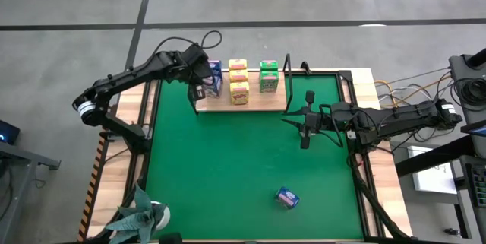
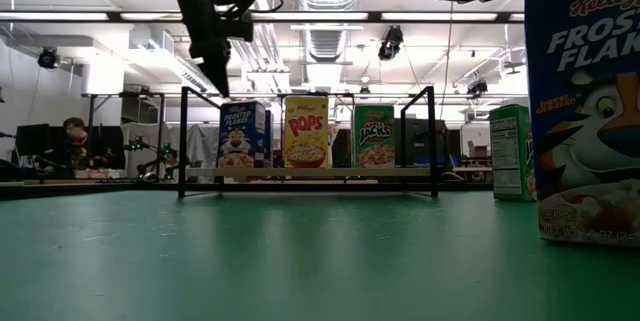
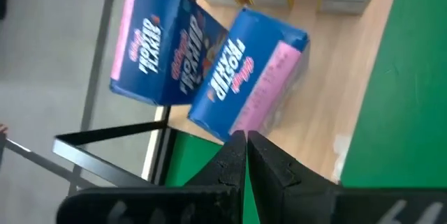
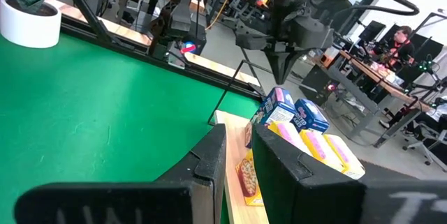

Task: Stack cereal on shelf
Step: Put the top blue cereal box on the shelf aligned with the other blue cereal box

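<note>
The shelf [image 1: 266, 103] is a light wooden board with black wire ends, lying at the far side of the green mat. On it stand blue [image 1: 215, 77], yellow [image 1: 238, 81] and green [image 1: 268, 77] cereal boxes. The left wrist view shows two blue boxes [image 3: 164, 49] [image 3: 248, 77] side by side. My left gripper [image 2: 220, 81] is shut and points steeply down above the shelf's left end, just left of the blue boxes and clear of them. My right gripper [image 1: 306, 122] hovers level to the right of the shelf, its fingers [image 4: 237, 137] a little apart with nothing between them.
One blue cereal box [image 1: 286, 197] lies on the mat toward the near edge and looms large in the low view [image 2: 585, 111]. A green box [image 2: 510, 151] stands behind it. A potted plant [image 1: 140, 217] sits at the near left corner. A person [image 2: 75, 141] sits in the room beyond.
</note>
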### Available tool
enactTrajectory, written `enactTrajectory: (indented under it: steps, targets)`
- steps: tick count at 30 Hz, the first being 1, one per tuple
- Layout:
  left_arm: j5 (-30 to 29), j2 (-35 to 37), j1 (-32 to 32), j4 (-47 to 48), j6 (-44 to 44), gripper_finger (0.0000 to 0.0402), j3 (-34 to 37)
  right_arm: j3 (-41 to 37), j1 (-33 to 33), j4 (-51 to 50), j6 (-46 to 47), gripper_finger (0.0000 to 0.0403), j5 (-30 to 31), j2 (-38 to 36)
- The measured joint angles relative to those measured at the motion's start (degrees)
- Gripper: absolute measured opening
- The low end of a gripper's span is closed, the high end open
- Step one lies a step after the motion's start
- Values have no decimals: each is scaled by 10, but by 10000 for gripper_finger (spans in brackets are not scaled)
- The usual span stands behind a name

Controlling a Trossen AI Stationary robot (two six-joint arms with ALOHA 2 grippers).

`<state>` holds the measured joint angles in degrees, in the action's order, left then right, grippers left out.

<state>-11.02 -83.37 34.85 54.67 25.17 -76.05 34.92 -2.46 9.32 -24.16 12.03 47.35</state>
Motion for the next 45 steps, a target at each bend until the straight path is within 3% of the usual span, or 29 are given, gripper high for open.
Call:
enactTrajectory:
  steps: [8,40,45]
  targets:
    - [-60,0,2,-1,6,0,0,0,0,0,-1,61,0,0]
    - [-60,0,2,-20,-13,0,20,0,0,0,-4,61,0,0]
    - [-26,0,2,-21,-17,0,20,0,0,0,-4,61,0,0]
